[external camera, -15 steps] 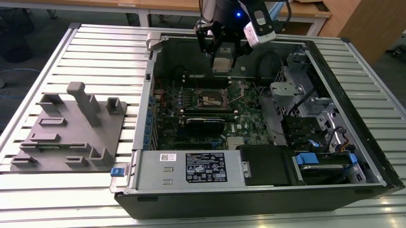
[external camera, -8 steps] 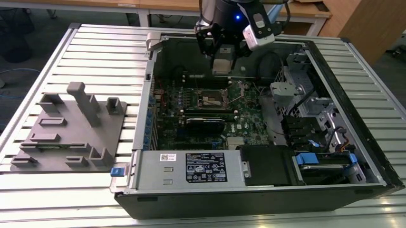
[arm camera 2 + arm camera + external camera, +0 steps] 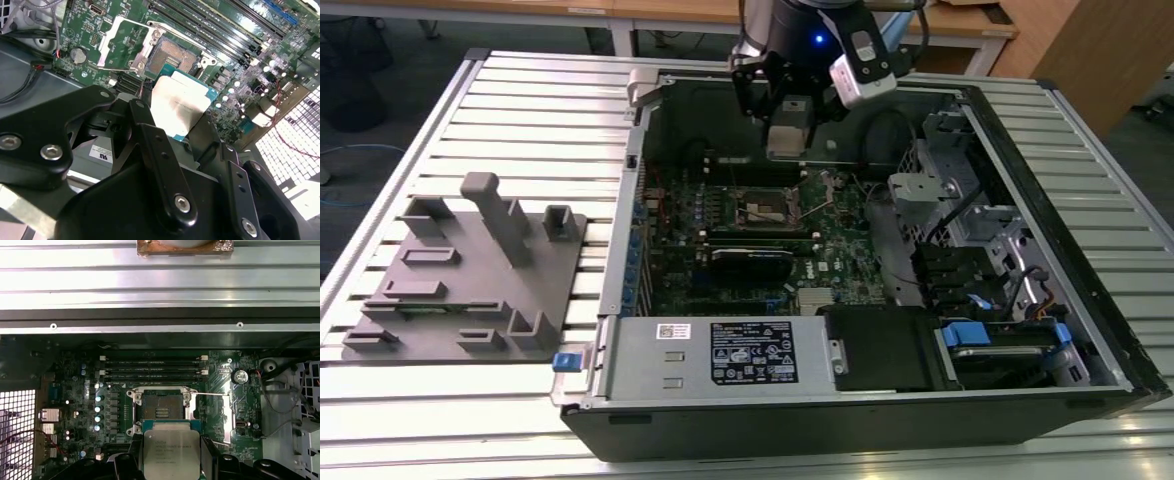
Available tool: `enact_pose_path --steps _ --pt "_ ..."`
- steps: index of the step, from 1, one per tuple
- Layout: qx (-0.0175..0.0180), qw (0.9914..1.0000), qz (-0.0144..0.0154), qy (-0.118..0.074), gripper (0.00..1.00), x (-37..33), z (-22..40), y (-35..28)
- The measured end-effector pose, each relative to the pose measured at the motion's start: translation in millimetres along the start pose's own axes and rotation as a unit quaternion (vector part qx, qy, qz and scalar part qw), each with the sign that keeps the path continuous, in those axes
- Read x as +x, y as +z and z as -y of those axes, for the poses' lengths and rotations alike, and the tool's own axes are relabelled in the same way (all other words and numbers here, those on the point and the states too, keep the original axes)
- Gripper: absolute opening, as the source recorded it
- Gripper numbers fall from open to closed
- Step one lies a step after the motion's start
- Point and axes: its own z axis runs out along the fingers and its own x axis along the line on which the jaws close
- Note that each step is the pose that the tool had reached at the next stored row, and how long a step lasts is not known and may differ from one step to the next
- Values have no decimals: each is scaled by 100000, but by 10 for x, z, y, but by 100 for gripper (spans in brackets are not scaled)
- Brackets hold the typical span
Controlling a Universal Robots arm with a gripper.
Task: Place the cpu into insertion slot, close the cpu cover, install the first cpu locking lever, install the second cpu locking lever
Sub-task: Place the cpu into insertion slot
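One flat, square, dull-metal cpu (image 3: 171, 452) sits clamped in black gripper (image 3: 171, 466).

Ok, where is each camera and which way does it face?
Exterior view: off the arm, looking down into the open black computer case; gripper shows.
First wrist view: on the arm, facing the green motherboard; gripper shows.
Second wrist view: likewise, obliquely; black finger links show.
Both wrist views share the held flat square grey-topped cpu and silver-rimmed square insertion slot.

Bright glare across metal slats (image 3: 160, 280)
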Motion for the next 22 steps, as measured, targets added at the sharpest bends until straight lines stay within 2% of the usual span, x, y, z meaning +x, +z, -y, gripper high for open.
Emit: enact_pose_path --steps 5,19,22 --pt "12 100000 -5 -15 54 0 2 31" --pt "6 100000 -2 -1 54 0 3 35" --pt "0 99998 50 579 54 0 3 37"
